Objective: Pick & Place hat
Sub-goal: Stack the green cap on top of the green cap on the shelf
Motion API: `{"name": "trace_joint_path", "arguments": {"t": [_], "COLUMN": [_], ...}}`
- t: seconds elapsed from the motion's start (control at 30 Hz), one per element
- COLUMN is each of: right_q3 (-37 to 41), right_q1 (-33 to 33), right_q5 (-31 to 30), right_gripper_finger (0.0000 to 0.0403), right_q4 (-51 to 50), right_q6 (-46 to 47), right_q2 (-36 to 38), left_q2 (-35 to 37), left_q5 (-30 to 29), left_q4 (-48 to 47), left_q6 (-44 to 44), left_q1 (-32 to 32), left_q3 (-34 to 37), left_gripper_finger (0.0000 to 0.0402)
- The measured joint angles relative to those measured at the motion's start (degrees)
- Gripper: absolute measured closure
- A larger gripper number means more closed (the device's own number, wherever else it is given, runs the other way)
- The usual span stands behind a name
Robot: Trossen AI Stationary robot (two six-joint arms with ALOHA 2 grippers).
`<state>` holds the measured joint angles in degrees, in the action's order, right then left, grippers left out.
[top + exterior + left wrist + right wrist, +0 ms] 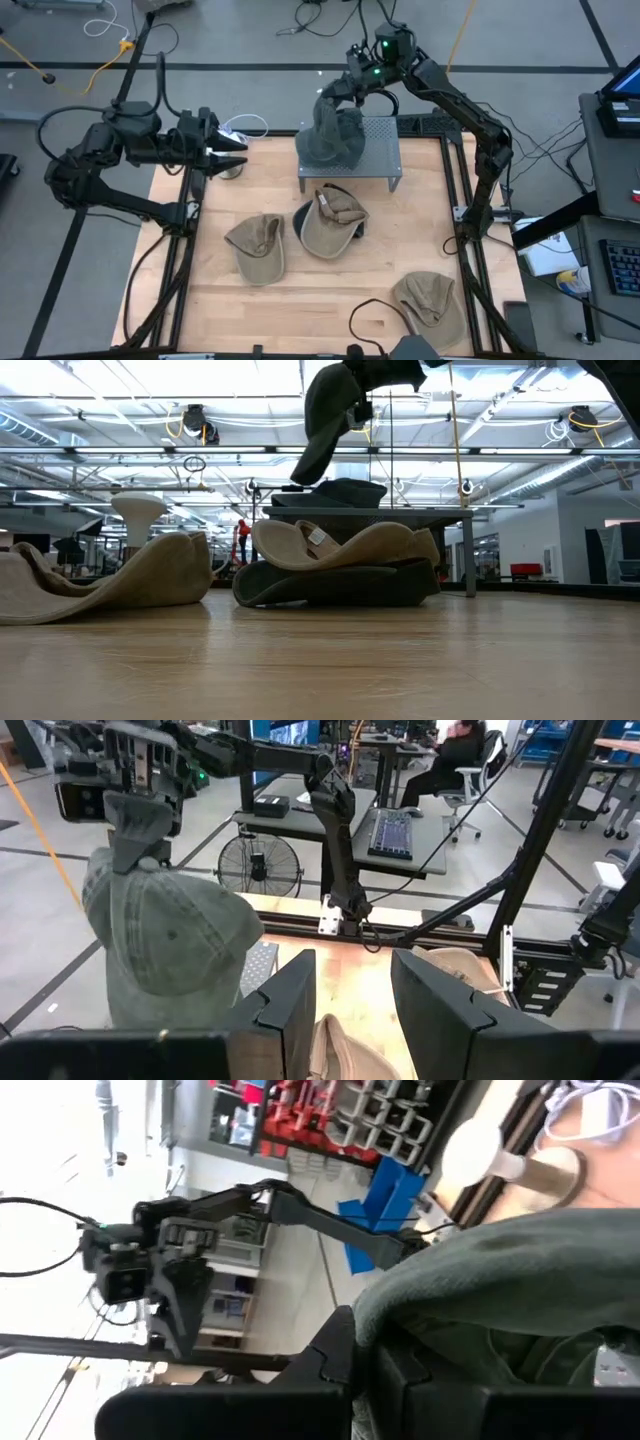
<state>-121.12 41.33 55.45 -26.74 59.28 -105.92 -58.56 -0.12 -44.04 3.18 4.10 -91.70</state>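
Grey hat hangs limp from your right hand, pinched at the crown, dangling over the perforated metal stand at the worktop's far edge. Lower until the soft washed cotton slumps on the mesh, then release. Left hand waits at the left edge, fingers partly spread, empty. Three tan caps lie floppy nearby.
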Motion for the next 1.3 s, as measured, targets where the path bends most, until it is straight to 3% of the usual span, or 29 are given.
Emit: {"name": "trace_joint_path", "arguments": {"t": [0.57,1.3], "right_q3": [0.0,0.0], "right_q1": [-0.4,4.3], "right_q5": [2.2,-1.5], "right_gripper_finger": [0.0403,0.0402], "right_q4": [1.5,-13.8], "right_q6": [-6.4,-15.4], "right_q2": [-5.0,-5.6], "left_q2": [-2.1,-2.0], "left_q5": [0.0,0.0], "left_q4": [2.2,1.7], "left_q6": [0.0,1.5], "left_q1": [0.0,0.0], "left_q3": [0.0,0.0], "left_gripper_finger": [0.0266,0.0266]}}
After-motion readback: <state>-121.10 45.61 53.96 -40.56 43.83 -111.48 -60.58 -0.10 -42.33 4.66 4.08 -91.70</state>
